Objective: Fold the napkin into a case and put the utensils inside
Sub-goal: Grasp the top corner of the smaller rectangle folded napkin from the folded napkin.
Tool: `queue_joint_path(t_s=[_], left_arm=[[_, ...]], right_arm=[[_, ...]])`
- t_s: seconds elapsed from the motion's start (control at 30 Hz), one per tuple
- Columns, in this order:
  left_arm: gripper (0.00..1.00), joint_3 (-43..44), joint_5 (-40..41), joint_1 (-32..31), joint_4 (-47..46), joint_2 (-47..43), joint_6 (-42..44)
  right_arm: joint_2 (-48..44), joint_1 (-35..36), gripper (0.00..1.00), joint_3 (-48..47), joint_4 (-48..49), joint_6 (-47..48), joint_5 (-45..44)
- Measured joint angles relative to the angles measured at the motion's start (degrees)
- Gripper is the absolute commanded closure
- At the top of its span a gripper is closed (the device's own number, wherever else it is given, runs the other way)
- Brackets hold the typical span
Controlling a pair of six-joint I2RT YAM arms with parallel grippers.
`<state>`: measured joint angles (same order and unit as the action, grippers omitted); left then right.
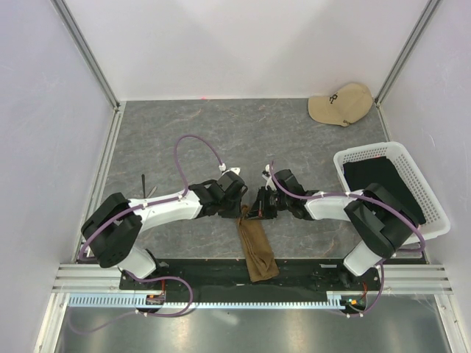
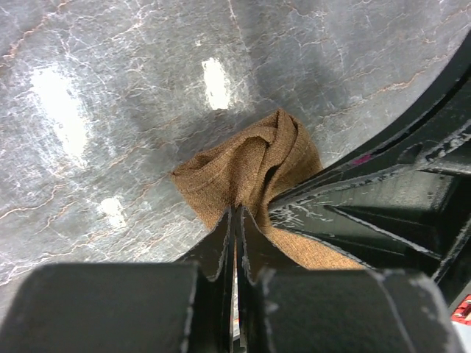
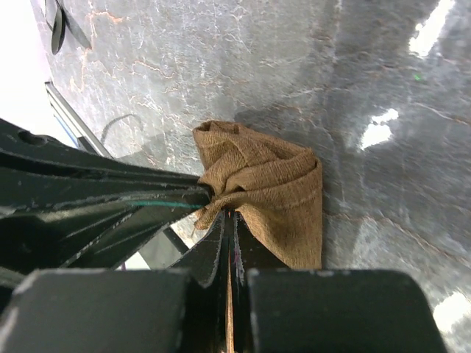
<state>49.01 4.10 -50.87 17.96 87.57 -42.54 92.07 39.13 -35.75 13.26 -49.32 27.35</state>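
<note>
Napkin [image 1: 257,250]: narrow olive-brown strip, far end bunched directly between both sets of fingertips, the rest trailing back toward the arm bases. Left gripper [image 2: 235,220]: clamped on the bunched end. Right gripper [image 3: 228,220]: clamped on the same end, just beside the left. Step in hand: folding; case not yet formed. Next: raise both grips together and lay the end over evenly. Dark slim item [image 1: 145,184] well left of the left gripper: possibly one of the utensils.
</note>
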Motion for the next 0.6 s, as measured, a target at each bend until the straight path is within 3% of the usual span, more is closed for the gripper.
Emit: queue_joint_path(t_s=[0.3, 0.6], left_arm=[[0.98, -2.3, -4.3, 0.0, -3.3, -0.7, -1.0], [0.98, -8.2, -3.5, 0.6, -5.9, -7.2, -6.5]], right_arm=[[7.0, 1.2, 1.0, -0.3, 7.0, -3.9, 1.4], [10.2, 1.6, 1.0, -0.5, 12.9, -7.5, 3.6]])
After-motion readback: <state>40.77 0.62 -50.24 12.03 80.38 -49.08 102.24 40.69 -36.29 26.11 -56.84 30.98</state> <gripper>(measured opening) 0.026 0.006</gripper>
